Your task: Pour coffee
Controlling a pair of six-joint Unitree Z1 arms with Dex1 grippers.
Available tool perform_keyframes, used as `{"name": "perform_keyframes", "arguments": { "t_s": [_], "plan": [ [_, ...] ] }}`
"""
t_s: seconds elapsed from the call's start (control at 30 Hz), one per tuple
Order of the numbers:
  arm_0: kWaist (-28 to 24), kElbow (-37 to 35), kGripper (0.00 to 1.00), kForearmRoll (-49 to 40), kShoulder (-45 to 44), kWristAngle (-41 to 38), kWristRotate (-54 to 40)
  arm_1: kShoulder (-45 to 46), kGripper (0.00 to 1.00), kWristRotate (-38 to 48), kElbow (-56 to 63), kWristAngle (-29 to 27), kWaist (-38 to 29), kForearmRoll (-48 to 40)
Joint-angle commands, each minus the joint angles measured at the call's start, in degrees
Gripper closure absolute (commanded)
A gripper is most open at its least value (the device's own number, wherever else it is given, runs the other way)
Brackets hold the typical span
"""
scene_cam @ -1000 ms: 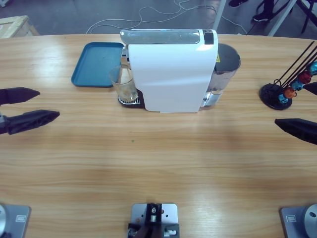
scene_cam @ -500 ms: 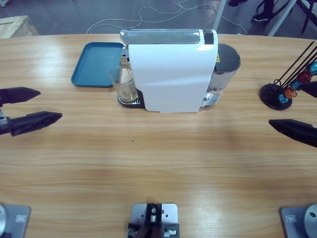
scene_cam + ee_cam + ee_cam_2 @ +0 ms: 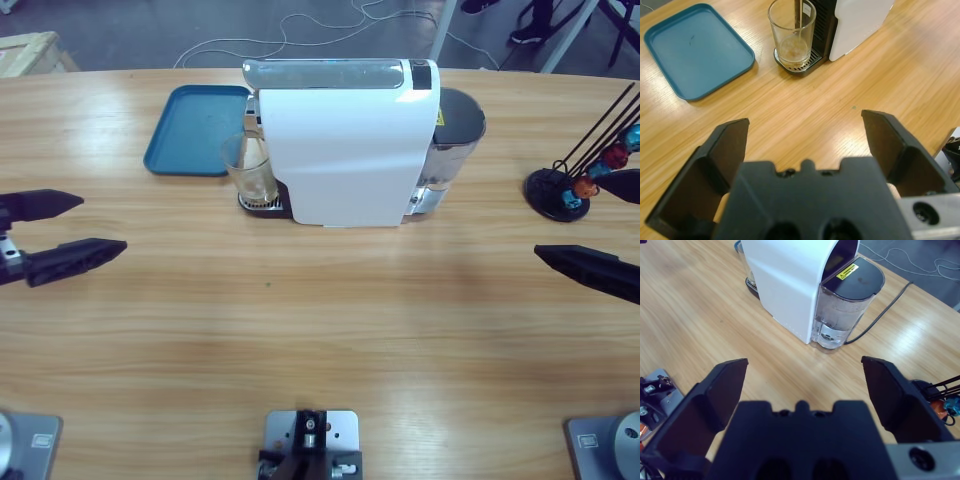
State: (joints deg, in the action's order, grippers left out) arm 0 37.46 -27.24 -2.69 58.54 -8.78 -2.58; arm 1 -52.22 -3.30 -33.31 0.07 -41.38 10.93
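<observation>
A clear glass tumbler (image 3: 248, 170) (image 3: 792, 32) stands on the drip grate of the white coffee machine (image 3: 350, 150) (image 3: 860, 20) (image 3: 790, 280). A shallow pale brown layer of coffee (image 3: 792, 49) lies in its bottom. My left gripper (image 3: 100, 224) (image 3: 805, 125) hovers open over the table's left side, well short of the glass, with nothing between its jaws. At the right side my right gripper (image 3: 567, 216) (image 3: 804, 365) is open and empty too, facing the machine's water tank (image 3: 845, 305) from a distance.
A blue tray (image 3: 195, 130) (image 3: 695, 47) lies behind and left of the glass. A black capsule holder (image 3: 565, 190) with coloured capsules stands at the far right, close to my right gripper's upper jaw. A cable (image 3: 885, 310) runs off behind the machine.
The left gripper has drifted slightly toward the table's front and a little inward. The right gripper has moved inward, toward the middle. Both stay open.
</observation>
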Motion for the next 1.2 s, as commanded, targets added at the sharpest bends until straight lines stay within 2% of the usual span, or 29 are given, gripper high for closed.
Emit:
{"name": "perform_keyframes", "arguments": {
  "t_s": [0.03,0.43,1.2],
  "plan": [
    [0.3,2.1,0.027,1.0,-0.5,0.3,0.4,-2.8,0.0,-0.8,2.2,0.5,0.0,-1.1],
    [0.3,2.4,0.032,1.0,-0.9,0.1,0.5,-2.4,0.0,-0.8,6.1,0.4,0.0,-7.1],
    [0.3,2.0,0.023,1.2,0.5,-0.1,0.5,-2.5,0.0,-0.8,7.3,0.6,0.0,-8.9]
  ]
}}
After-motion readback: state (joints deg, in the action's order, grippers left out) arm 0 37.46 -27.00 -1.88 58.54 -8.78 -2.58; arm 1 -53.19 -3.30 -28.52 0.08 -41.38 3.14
